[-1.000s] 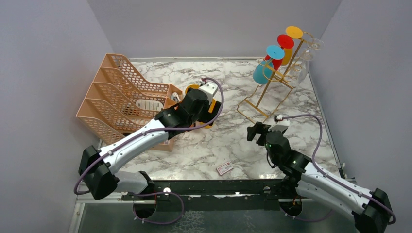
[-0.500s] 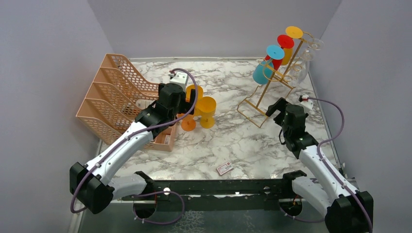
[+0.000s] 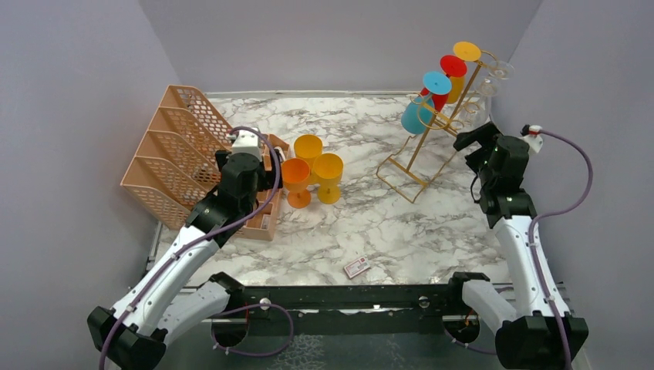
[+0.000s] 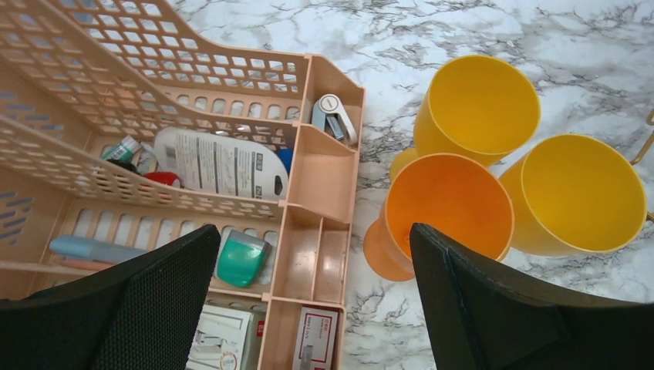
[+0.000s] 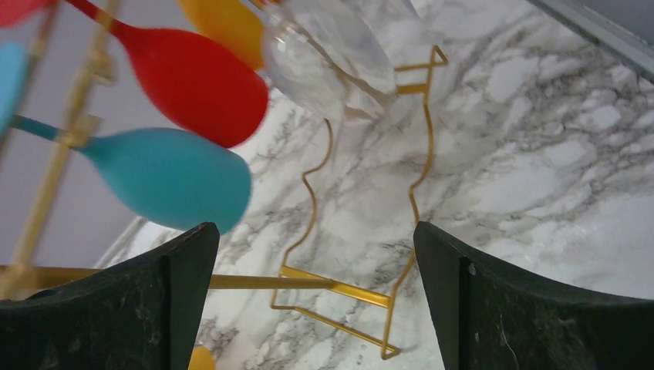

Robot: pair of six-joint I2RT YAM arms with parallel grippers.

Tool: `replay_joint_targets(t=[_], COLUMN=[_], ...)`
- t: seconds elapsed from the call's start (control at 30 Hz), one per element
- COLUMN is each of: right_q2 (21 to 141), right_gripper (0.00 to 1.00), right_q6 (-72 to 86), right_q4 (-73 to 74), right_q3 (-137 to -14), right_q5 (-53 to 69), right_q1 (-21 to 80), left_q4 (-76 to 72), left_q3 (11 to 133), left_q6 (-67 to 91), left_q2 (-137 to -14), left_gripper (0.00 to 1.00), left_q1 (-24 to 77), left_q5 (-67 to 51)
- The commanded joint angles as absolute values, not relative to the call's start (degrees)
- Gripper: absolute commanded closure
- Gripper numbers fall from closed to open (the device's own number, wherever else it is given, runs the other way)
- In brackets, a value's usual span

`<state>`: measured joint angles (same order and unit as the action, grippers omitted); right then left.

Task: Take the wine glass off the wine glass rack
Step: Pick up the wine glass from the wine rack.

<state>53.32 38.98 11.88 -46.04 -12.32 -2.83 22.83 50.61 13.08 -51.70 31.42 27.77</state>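
Observation:
The gold wire wine glass rack [image 3: 423, 154] stands at the back right. Teal [image 3: 416, 117], red [image 3: 450, 71] and yellow [image 3: 465, 54] glasses hang on it, with clear glasses [image 3: 480, 108] on its right side. My right gripper [image 3: 472, 143] is open and empty, just right of the rack. Its wrist view shows the teal glass [image 5: 166, 177], red glass [image 5: 197, 81] and a clear glass [image 5: 332, 58] above the rack's base [image 5: 351, 291], ahead of the open gripper [image 5: 316, 308]. My left gripper [image 3: 248, 185] is open and empty over the organizer.
The peach mesh organizer [image 3: 185, 146] fills the left side, with small items in its compartments [image 4: 320, 254]. An orange cup [image 4: 447, 212] and two yellow cups [image 4: 478, 104] stand upright beside it mid-table. A small red-white card [image 3: 356, 267] lies near the front edge. Walls stand close behind the rack.
My left gripper has drawn back left from the cups to over the organizer. My right gripper has swung up and to the far right, from mid-table to beside the rack.

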Motion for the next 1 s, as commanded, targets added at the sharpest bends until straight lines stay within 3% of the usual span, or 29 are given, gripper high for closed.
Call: replay_joint_targets(t=[0.0, 0.13, 0.37, 0.53, 0.97], right_q2=[51.1, 49.6, 57.4, 61.8, 73.2], right_gripper=[0.00, 0.00, 0.01, 0.17, 0.36], right_q6=[37.1, 32.4, 27.6, 27.3, 36.8], right_q4=[15.6, 11.8, 17.0, 18.7, 21.4], right_q3=[-55.3, -58.7, -71.6, -76.8, -84.2], right_q5=[-11.8, -15.8, -18.0, -17.6, 10.5], right_q1=[-3.1, -3.1, -3.1, -4.0, -19.2], left_q4=[21.3, 20.4, 20.6, 20.6, 20.2], left_q3=[48.1, 47.2, 46.9, 46.7, 46.3], left_q6=[15.5, 15.5, 15.3, 15.2, 15.5], left_q2=[-47.0, -45.6, -45.8, -45.7, -45.6], left_gripper=[0.01, 0.01, 0.01, 0.01, 0.01], left_q1=[30.8, 30.7, 30.1, 29.9, 29.1], left_q5=[29.6, 27.9, 27.9, 28.2, 28.0])
